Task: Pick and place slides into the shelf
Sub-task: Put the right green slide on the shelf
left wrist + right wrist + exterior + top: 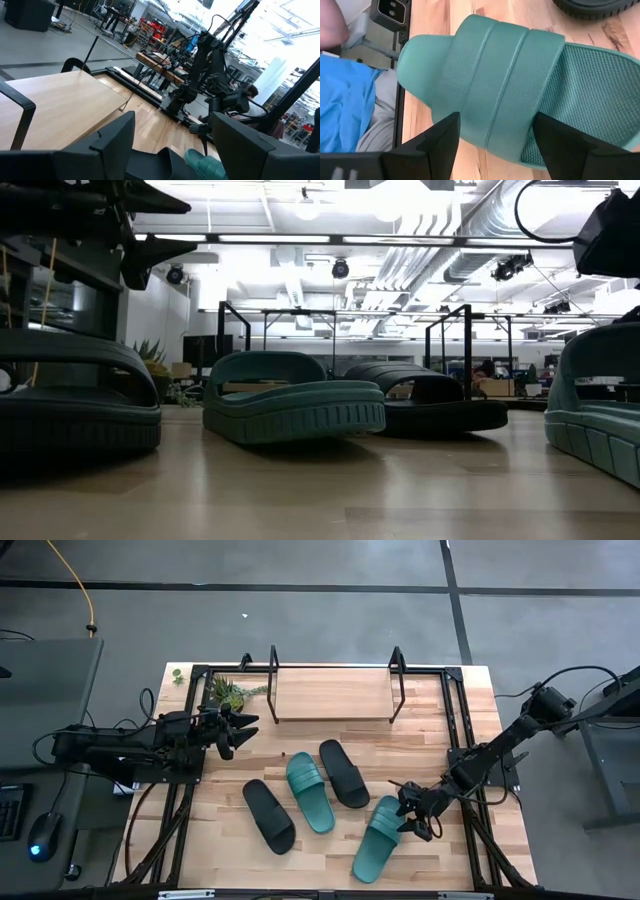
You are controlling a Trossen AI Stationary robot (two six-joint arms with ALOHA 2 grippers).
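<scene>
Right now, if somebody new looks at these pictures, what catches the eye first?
Four rubber slide sandals lie across the middle of the wooden table, two black and two teal-green. The right tool stands open beside the strap of the teal-green sandal nearest the right edge. Behind them the low wooden shelf with black wire ends holds nothing, and the left tool waits at the left.

- A low shelf (330, 692) with a light wooden board and black wire end frames stands at the worktop's far edge.
- Two black rubber slides (269, 815) (344, 772) and two teal-green rubber slides (309, 791) (378, 838) lie mid-worktop.
- The right gripper (413, 811), fingers spread, sits beside the teal-green slide nearest the right edge.
- The left gripper (240, 730), fingers parted and empty, hovers near the far left corner beside a small green plant (230, 692).
</scene>
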